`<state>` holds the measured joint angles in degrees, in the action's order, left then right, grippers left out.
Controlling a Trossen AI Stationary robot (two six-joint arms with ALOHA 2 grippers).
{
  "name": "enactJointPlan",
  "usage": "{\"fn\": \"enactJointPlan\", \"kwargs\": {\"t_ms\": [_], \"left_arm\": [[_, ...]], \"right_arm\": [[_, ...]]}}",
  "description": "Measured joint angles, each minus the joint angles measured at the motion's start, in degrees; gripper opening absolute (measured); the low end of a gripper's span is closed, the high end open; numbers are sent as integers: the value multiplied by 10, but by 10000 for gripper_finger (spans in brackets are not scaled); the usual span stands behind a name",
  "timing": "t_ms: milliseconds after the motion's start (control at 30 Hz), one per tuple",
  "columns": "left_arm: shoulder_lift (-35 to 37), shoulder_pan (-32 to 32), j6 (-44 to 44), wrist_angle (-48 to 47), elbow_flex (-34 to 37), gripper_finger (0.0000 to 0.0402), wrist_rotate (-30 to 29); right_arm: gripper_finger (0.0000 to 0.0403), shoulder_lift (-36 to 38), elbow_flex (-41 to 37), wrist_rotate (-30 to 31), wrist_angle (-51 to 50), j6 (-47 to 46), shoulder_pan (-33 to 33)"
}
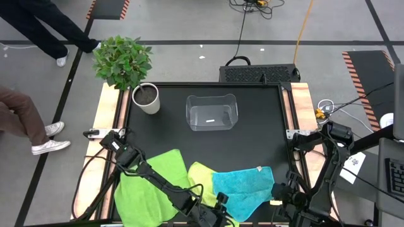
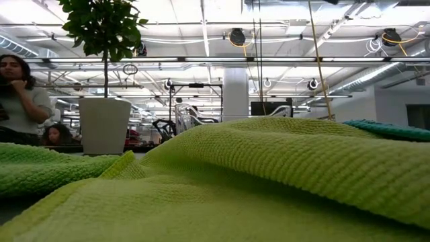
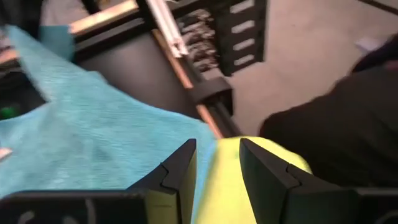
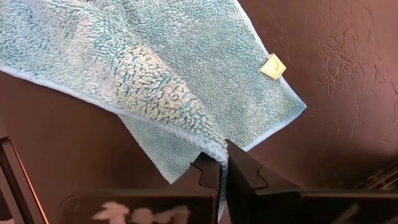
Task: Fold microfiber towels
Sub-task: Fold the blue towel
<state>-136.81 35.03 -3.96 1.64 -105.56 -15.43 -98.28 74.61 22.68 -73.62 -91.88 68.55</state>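
Right gripper [image 4: 222, 167] pinches the fuzzy turquoise-blue microfiber towel's [image 1: 246, 188] edge at the table's near right. Left gripper [image 3: 217, 163] is open over the pale yellow-green towel [image 3: 227, 186] beside it. Bright green towel [image 1: 148, 183] lies near left.

Two dark jointed arms, black cables alongside; left gripper [image 3: 217, 171] and right gripper [image 4: 225, 168] with black angular fingers.
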Motion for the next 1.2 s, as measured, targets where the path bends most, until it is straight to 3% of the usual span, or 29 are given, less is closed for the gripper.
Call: {"fn": "enactJointPlan", "kwargs": {"t_ms": [267,700,1200], "left_arm": [[-15,-12,-4,13,-1,122,12],[-36,-12,4,13,-1,122,28],[-46,-20,-9,55,-1,122,46]], "right_arm": [[0,2,0,28,-2,6,-9],[0,25,0,59,3,94,-79],[0,29,0,62,12,103,-82]]}}
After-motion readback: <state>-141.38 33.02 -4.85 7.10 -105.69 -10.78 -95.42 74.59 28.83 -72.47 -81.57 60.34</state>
